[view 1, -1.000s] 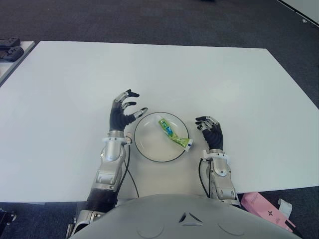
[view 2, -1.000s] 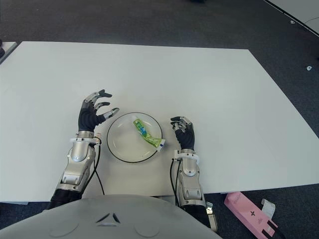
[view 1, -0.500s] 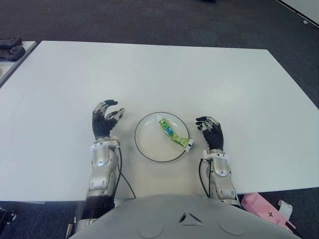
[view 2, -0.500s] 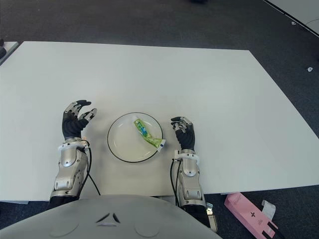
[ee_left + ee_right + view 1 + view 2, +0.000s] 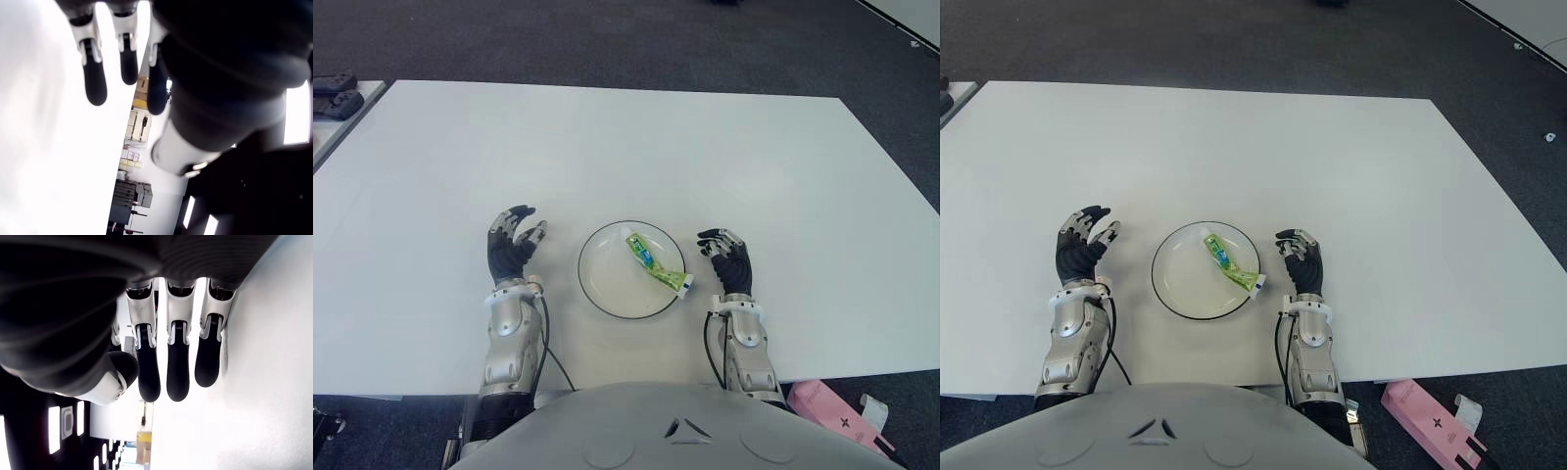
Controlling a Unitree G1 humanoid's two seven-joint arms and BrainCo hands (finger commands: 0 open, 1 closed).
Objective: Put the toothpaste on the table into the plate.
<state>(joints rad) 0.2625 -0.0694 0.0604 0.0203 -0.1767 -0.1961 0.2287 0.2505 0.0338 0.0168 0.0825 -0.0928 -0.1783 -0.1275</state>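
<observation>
Inside the plate [image 5: 607, 284] sits the toothpaste [image 5: 656, 266], so the job looks done. Left hand [image 5: 509, 253] shows left of the plate, right hand [image 5: 728, 261] on its right, both loosely spread, holding nothing. Next: probably just park.

The plate [image 5: 607, 294] sits low centre on the table [image 5: 626, 147], the toothpaste [image 5: 655, 265] in its right half. The left hand [image 5: 512, 248] lies left of it, the right hand [image 5: 727, 260] right.
</observation>
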